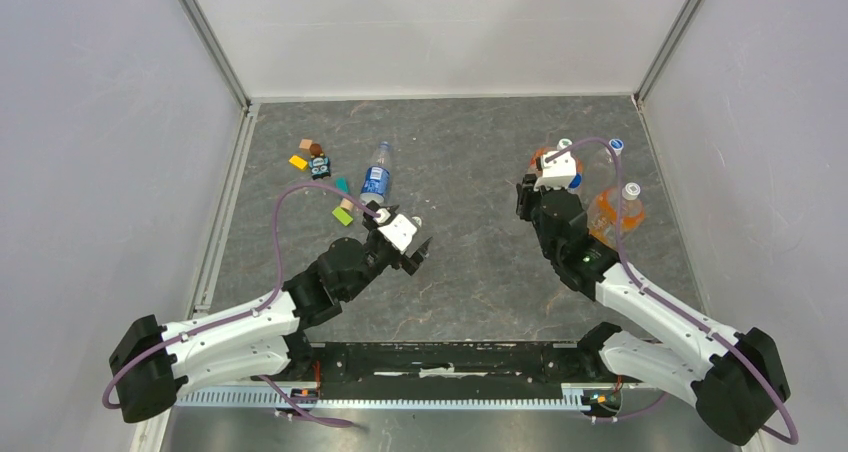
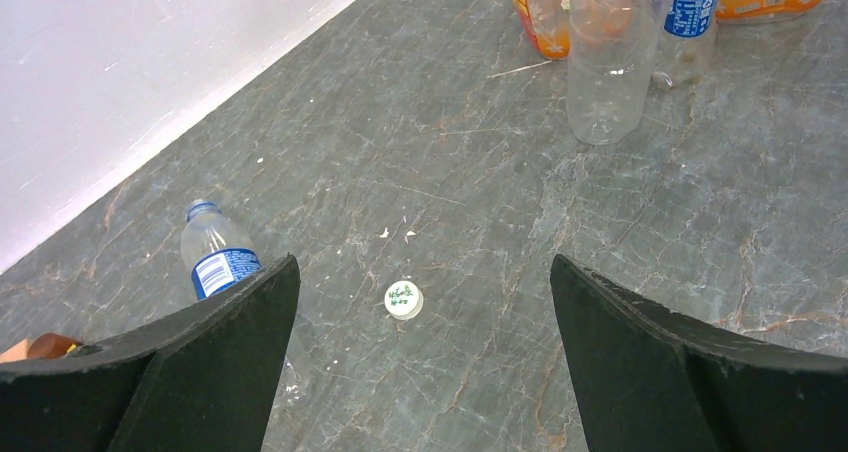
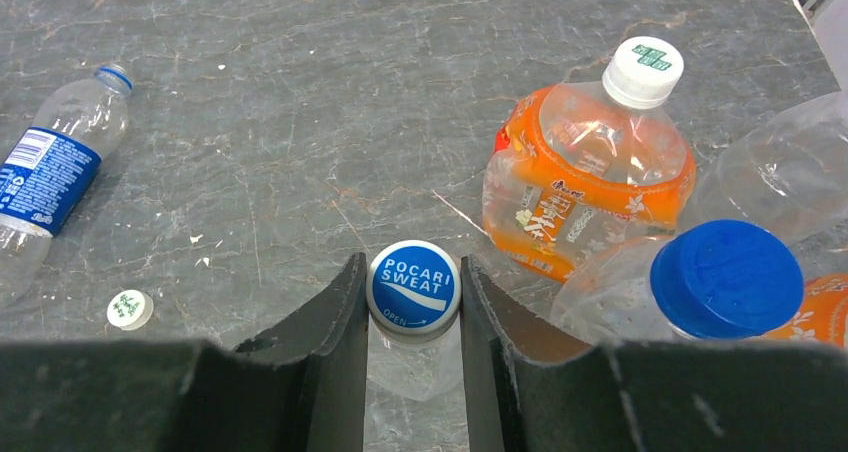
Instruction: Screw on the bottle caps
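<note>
A small white cap [image 2: 403,299] lies flat on the grey table between and just beyond the fingers of my open, empty left gripper [image 2: 423,264]; it also shows in the top view [image 1: 415,220] and the right wrist view [image 3: 130,309]. The blue-label bottle [image 1: 376,177] lies on its side to the far left, uncapped [image 2: 215,257] [image 3: 50,182]. My right gripper [image 3: 413,267] is shut on a white-sided cap with a blue printed top [image 3: 413,284]. That cap sits on the neck of the upright unlabelled bottle [image 2: 605,72] [image 3: 420,367].
Two orange-label bottles [image 3: 585,172] [image 1: 612,212] and a clear bottle with a bright blue cap [image 3: 725,277] crowd close on the right of my right gripper [image 1: 535,187]. Small coloured blocks and a toy figure [image 1: 318,164] lie at the far left. Walls enclose the table.
</note>
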